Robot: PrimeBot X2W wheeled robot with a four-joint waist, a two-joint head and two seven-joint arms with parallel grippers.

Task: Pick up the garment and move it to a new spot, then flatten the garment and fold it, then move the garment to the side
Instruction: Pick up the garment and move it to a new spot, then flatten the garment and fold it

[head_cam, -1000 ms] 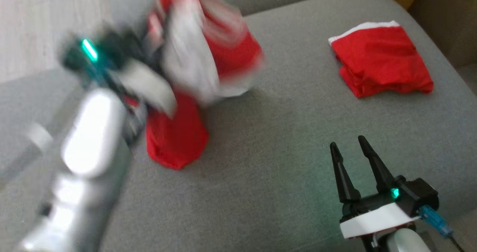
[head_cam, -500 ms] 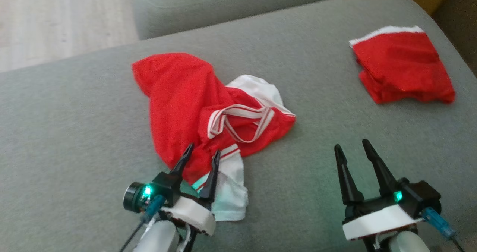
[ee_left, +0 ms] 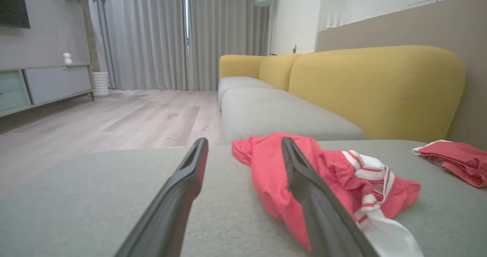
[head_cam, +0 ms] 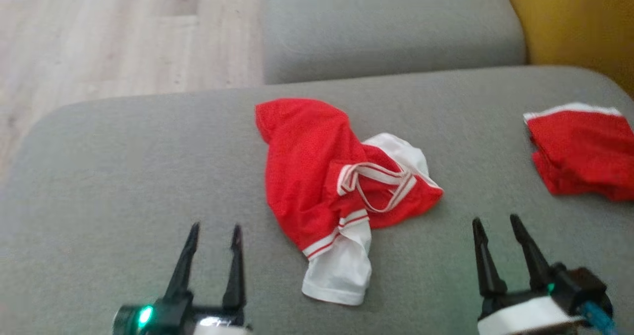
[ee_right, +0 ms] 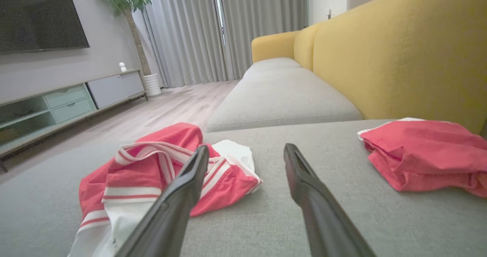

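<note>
Now dropped: the garment (head_cam: 342, 186), aloft in the left pincer (head_cam: 215, 226) a second ago, lies crumpled on the sofa cushion (head_cam: 124, 176), left pincer and right pincer (head_cam: 496, 219) both empty, fingers apart; relocation apparently done, flattening next.

Grey sofa seat (head_cam: 124, 176) — crumpled garment (head_cam: 307, 176) (red-white), folded cloth (head_cam: 579, 156).

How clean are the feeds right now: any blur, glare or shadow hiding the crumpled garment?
Head view: slightly soft overall, yet the crumpled garment's stripes read clearly; a green lamp glows below the left gripper. Left wrist view: the near fingers are blurred, the garment beyond is sharper. Right wrist view: even daylight, no glare, reds washed toward pink.
</note>
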